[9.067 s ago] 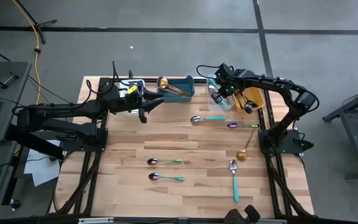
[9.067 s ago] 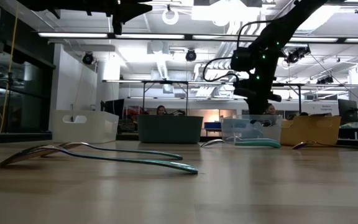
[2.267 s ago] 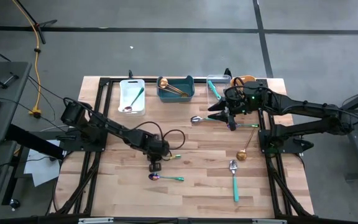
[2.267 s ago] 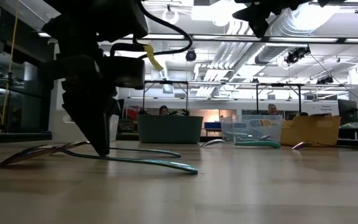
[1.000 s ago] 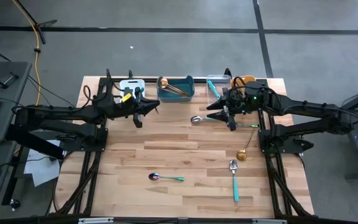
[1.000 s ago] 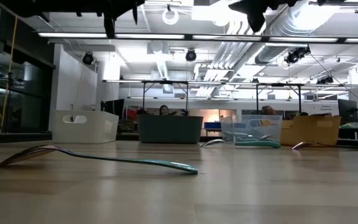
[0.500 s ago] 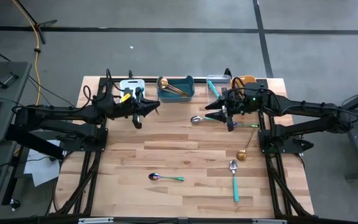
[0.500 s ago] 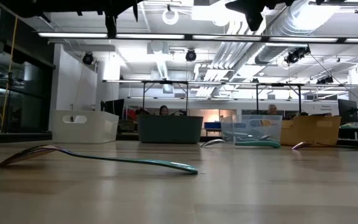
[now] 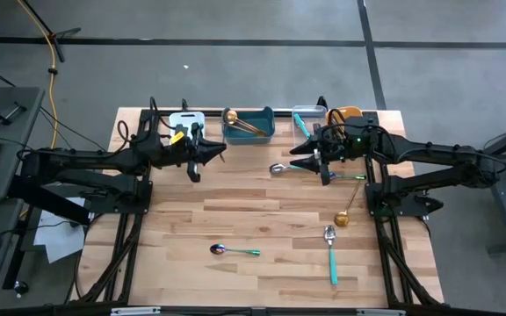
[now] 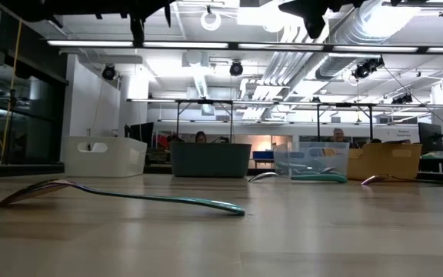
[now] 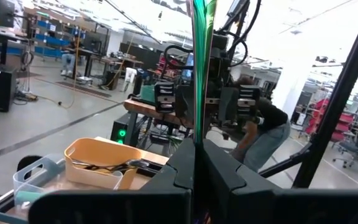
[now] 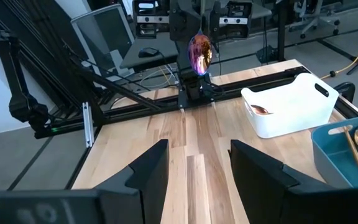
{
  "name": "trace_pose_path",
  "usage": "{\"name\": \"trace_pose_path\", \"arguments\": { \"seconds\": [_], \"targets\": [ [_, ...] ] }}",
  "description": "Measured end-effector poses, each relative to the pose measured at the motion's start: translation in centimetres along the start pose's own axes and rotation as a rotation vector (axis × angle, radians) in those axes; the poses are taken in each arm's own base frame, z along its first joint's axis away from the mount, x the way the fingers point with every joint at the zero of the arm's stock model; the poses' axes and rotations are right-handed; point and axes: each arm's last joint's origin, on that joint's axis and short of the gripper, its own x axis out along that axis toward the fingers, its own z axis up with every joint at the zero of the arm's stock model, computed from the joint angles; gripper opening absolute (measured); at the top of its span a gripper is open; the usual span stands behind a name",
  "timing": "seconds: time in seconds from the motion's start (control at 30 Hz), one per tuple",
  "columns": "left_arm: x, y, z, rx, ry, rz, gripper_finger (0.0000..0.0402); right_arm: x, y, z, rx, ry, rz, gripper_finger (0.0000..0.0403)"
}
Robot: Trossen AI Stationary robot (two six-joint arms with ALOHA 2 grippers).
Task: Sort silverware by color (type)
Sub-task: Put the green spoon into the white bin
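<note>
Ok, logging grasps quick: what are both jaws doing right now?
Left gripper: closed on an iridescent spoon.
Right gripper: open, empty.

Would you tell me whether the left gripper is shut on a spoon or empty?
Shut on a spoon: the left gripper clamps a teal handle, and the right wrist view shows its iridescent bowl upright.

wooden table [image 9: 262, 211], scattered spoons [image 9: 234, 251], four bins [image 9: 249, 124]
</note>
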Motion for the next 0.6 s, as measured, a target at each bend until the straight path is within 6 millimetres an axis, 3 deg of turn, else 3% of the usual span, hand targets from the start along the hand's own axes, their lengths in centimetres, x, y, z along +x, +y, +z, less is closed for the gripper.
{"name": "trace_pose_path", "arguments": {
  "seconds": [0.6],
  "targets": [
    [0.00, -0.04, -0.02, 0.047, 0.004, -0.014, 0.0004, 0.00, -0.01, -0.07, 0.002, 0.007, -0.001, 0.0165]
  ]
}}
